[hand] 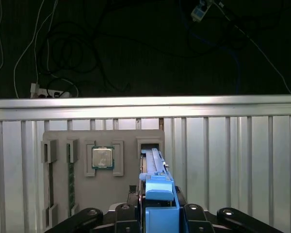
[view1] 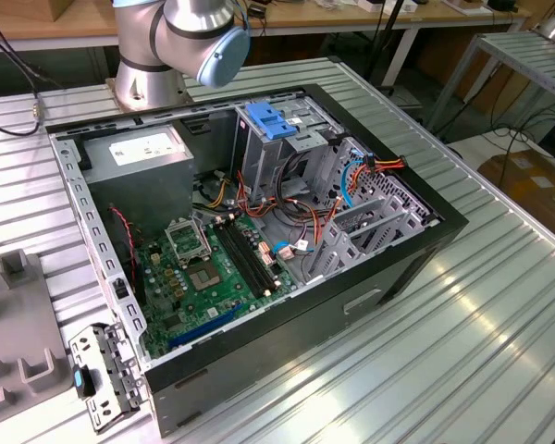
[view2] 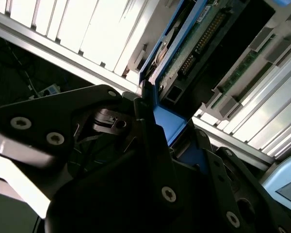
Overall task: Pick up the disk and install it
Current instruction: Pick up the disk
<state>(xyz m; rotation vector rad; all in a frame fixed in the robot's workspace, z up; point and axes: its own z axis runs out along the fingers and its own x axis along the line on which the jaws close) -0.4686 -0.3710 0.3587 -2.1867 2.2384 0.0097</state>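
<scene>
Silver ribbed table (hand: 233, 160) lies under me. My gripper (hand: 157, 213) is clamped on the disk (hand: 153, 160) by its blue rail, which hides my fingertips. The disk stands on its thin edge in a slot of the grey tray (hand: 126, 138), beside a square chip (hand: 102, 158). Past the table's edge the floor is dark, with tangled wires (hand: 63, 63) I can hardly make out.

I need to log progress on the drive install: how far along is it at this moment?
Done: the gripper is shut on the disk, clamping its blue rail, as both wrist views show. In hand: the disk stands on edge at its slot in the grey holder; I cannot tell whether it is lifted clear. Left: the install itself, since the disk is not yet in the computer case.
</scene>
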